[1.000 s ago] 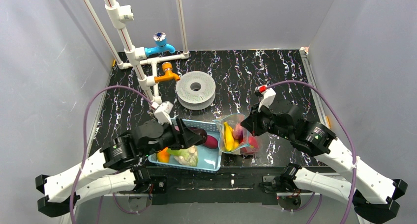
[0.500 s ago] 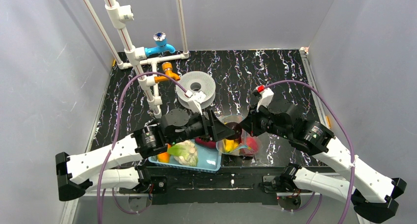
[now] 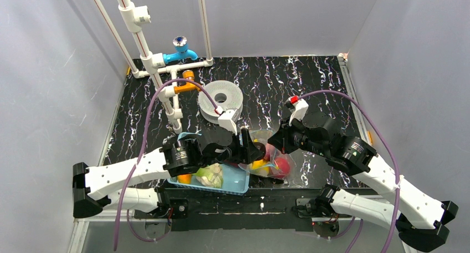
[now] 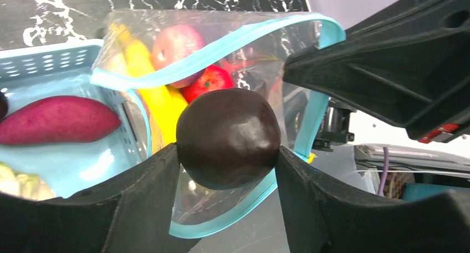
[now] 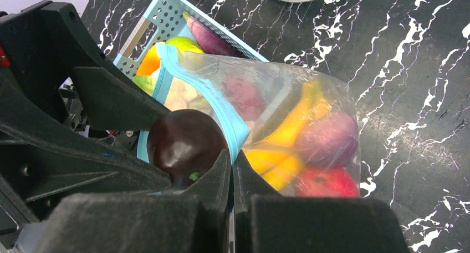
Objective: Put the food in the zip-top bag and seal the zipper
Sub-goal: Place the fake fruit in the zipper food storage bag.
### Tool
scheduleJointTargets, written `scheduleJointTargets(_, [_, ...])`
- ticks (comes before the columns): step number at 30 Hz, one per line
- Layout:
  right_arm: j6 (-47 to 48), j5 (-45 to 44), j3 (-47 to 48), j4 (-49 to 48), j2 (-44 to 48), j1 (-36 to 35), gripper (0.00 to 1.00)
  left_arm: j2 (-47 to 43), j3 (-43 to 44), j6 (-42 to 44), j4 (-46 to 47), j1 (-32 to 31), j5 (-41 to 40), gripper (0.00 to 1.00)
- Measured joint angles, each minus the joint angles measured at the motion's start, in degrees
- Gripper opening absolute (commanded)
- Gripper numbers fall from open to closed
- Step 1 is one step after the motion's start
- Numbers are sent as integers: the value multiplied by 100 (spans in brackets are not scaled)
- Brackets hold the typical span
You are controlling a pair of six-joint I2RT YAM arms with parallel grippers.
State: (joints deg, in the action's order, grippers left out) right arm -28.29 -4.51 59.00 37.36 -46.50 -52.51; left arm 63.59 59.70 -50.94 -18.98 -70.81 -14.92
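My left gripper (image 4: 224, 153) is half open around a round dark maroon piece of food (image 4: 227, 136) and holds it at the open mouth of the zip-top bag (image 4: 244, 70). The teal zipper (image 4: 221, 47) curves around the piece. My right gripper (image 5: 232, 164) is shut on the zipper strip (image 5: 213, 106), holding the mouth up. Inside the bag (image 5: 288, 97) lie a yellow banana (image 5: 288, 131), a red apple (image 5: 324, 183) and a purplish piece (image 5: 327, 136). From above, both grippers meet over the bag (image 3: 271, 164).
The light-blue basket (image 3: 235, 181) beside the bag holds a purple sweet potato (image 4: 55, 120), a cauliflower (image 3: 210, 175) and an orange piece (image 3: 184, 178). Behind stand a grey spool (image 3: 220, 100), a blue tap (image 3: 180, 52), an orange tap (image 3: 188, 82) and white pipes.
My left arm has swung right from over the basket to the bag's mouth, carrying the dark maroon piece. The right arm and the bag have stayed put.
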Motion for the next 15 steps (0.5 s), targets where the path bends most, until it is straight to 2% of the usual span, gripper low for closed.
scheduleJointTargets(1, [0, 0, 0, 0, 0, 0, 1, -2, 15, 28, -70, -4, -37, 77])
scheduleJointTargets(4, [0, 0, 0, 0, 0, 0, 1, -26, 83, 83, -205, -9, -125, 82])
scheduleJointTargets(15, [7, 0, 2, 0, 0, 0, 1, -485, 118, 155, -363, -20, -212, 83])
